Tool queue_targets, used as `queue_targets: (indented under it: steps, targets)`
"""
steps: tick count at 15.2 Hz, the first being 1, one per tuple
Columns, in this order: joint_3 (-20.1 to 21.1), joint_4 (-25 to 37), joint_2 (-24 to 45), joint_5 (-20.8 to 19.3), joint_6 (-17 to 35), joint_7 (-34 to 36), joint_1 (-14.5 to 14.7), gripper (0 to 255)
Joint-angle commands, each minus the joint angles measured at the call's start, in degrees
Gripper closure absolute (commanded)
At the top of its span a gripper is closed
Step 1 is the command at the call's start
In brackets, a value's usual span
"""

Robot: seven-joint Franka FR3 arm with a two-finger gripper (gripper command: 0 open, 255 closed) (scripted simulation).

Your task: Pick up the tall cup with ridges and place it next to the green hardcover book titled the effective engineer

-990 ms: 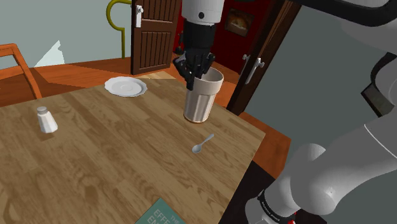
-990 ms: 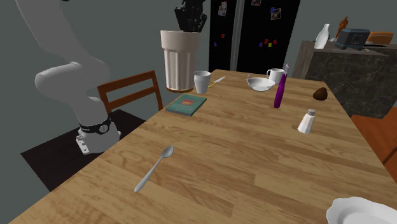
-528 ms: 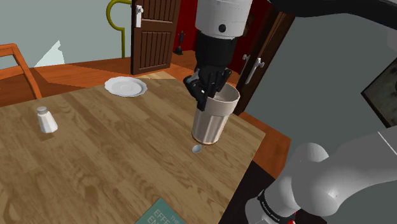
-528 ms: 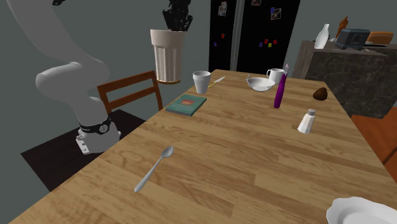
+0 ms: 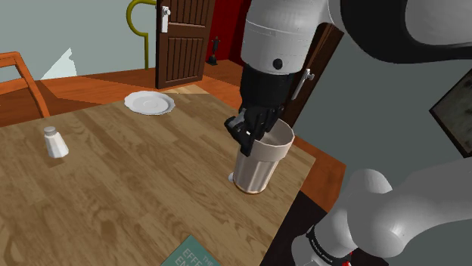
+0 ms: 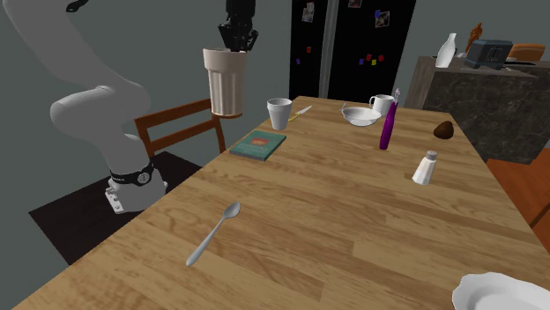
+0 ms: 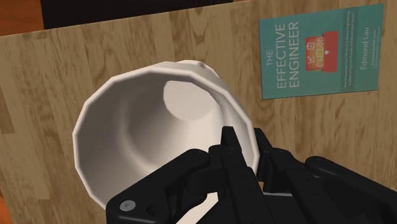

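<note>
The cup [image 7: 146, 121] (tall, cream, ridged, tapering to its base) is pinched at its many-sided rim by the black gripper [image 7: 247, 149] and held clear of the wood-grained table [image 7: 95, 57], apart from the flat teal book [image 7: 321, 52].

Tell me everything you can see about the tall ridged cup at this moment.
The tall cup is cream-white, with vertical ridges outside, a smooth empty inside and a wide rim narrowing to a darker base. It hangs upright in the air above the wooden table, touching nothing but the gripper, whose black fingers are shut on its rim, one inside, one outside.
</note>
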Motion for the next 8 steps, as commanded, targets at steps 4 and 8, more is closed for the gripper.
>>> queue_targets:
  steps: [4, 8]
  targets:
    - [0.36, -4.52, -0.86, 0.48, 3.75, 0.02, 0.31, 255]
    - [0.69, -7.87, -1.24, 0.81, 6.74, 0.03, 0.52, 255]
